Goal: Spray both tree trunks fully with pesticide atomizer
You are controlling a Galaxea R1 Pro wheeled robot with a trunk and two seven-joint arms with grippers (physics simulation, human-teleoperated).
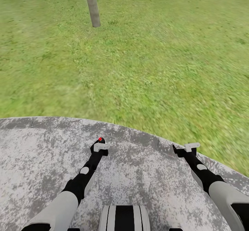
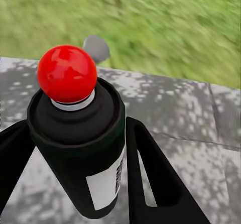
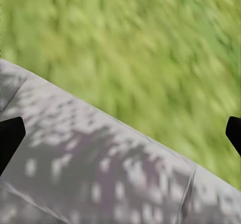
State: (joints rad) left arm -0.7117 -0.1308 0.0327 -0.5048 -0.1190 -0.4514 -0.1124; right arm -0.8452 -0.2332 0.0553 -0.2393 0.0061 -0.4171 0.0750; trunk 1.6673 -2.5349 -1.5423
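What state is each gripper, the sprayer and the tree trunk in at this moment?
left gripper: shut on the pesticide atomizer, a finger on either side.
pesticide atomizer: held upright off the stone paving, red knob on top.
right gripper: open, holding nothing, fingertips wide apart.
tree trunk: standing in the lawn ahead of the robot, bark grey-brown; any spray cover cannot be told.
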